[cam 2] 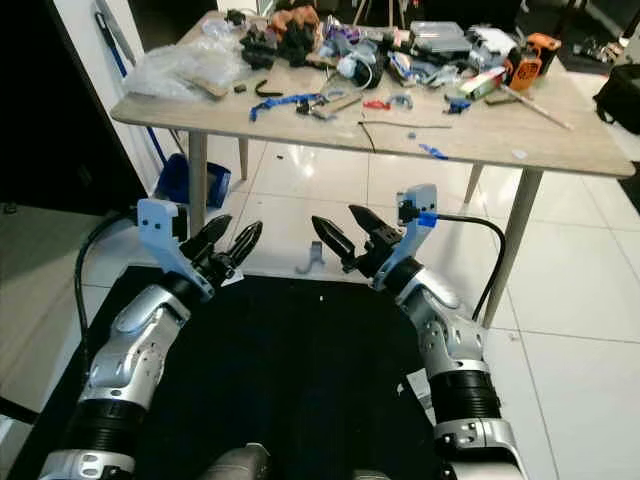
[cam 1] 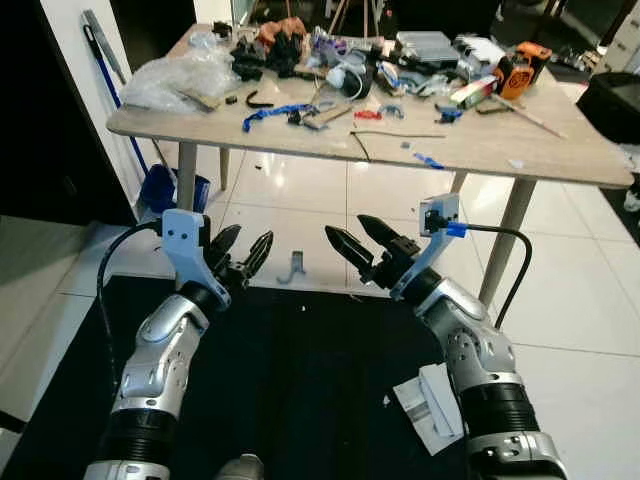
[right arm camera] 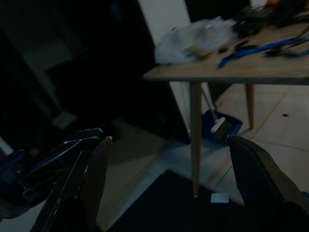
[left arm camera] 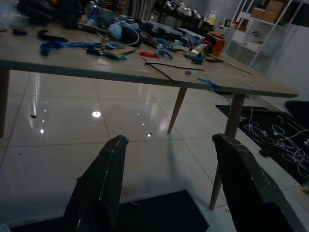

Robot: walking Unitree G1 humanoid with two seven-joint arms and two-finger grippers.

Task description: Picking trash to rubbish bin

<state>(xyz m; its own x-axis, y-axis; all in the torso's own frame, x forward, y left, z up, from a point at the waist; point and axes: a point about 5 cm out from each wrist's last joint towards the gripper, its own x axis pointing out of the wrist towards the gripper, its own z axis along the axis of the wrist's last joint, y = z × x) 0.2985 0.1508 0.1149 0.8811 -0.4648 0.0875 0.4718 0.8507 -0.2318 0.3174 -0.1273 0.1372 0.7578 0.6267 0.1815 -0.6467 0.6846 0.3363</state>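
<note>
A: Status?
B: I've got left gripper [cam 1: 246, 255] and right gripper [cam 1: 357, 237] both spread, holding nothing, raised over the mat [cam 1: 300, 360]. Paper scrap [cam 1: 430, 405] lies by my right arm. I see no bin, so progress unclear.

Black mat [cam 1: 300, 380], white tiles [cam 1: 300, 200] (glossy), tan table [cam 1: 500, 150].

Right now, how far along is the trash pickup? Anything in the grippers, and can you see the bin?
Nothing in these views shows trash binned, and I cannot make out a rubbish bin. In hand: nothing. The left gripper and right gripper are both open and empty, raised above the black mat. Possible trash in sight: a white folded paper on the mat, a small grey piece on the tiles, and clutter on the table.
</note>
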